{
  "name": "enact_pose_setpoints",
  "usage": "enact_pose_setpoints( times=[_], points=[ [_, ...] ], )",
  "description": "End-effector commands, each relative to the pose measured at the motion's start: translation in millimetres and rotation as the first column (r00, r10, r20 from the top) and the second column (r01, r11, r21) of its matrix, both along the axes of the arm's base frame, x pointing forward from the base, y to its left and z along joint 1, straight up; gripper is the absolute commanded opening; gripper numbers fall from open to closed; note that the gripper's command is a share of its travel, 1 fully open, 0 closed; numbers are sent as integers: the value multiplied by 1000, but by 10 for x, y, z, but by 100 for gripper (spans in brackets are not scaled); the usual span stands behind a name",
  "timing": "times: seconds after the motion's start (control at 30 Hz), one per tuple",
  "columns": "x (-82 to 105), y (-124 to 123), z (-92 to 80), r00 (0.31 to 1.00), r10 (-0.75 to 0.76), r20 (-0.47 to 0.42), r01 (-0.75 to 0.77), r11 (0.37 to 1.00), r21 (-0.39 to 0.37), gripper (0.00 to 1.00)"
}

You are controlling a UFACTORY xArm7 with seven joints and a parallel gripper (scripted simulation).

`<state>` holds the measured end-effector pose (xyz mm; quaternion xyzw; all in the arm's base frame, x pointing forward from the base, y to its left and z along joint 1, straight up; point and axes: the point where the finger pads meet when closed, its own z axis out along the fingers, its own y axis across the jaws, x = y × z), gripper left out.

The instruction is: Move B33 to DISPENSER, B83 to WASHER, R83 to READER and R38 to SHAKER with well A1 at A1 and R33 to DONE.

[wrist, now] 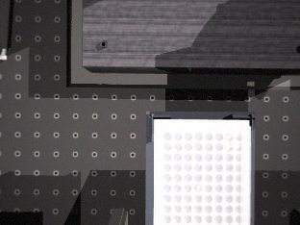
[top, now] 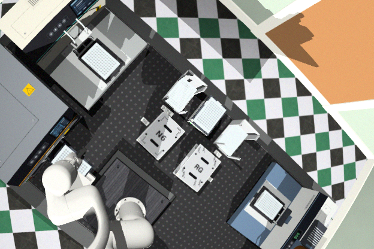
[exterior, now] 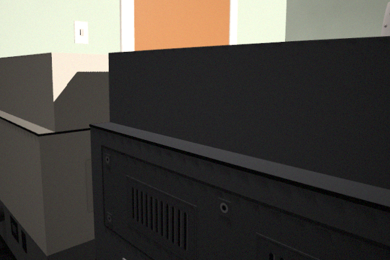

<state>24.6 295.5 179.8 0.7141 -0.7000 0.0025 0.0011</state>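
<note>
the arm [top: 72, 200] is hovering over a plate [wrist: 202, 168] with fingers wide apart and gripping nothing, risking clipping the locator frame if descending off-centre.

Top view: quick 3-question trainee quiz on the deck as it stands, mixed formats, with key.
1. True or false: nest N6 holds a plate.
2. Which nest lies nearer the blue instrument? A) N6 B) RG
3. Fill in: the pincer is ____, holding nothing, with a well plate below it in the wrist view.

Key: 1. false; 2. B; 3. open
</note>
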Motion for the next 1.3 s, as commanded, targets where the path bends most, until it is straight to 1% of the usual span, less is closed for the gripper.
enact_pose_setpoints(
  times=[0.0,0.1,1.27],
  points=[
    [-91,44,13,1000,0,1,0,1000,3,100],
    [-169,71,12,1000,0,1,0,1000,3,100],
    [-168,71,12,1000,-1,1,1,1000,3,100]
  ],
)
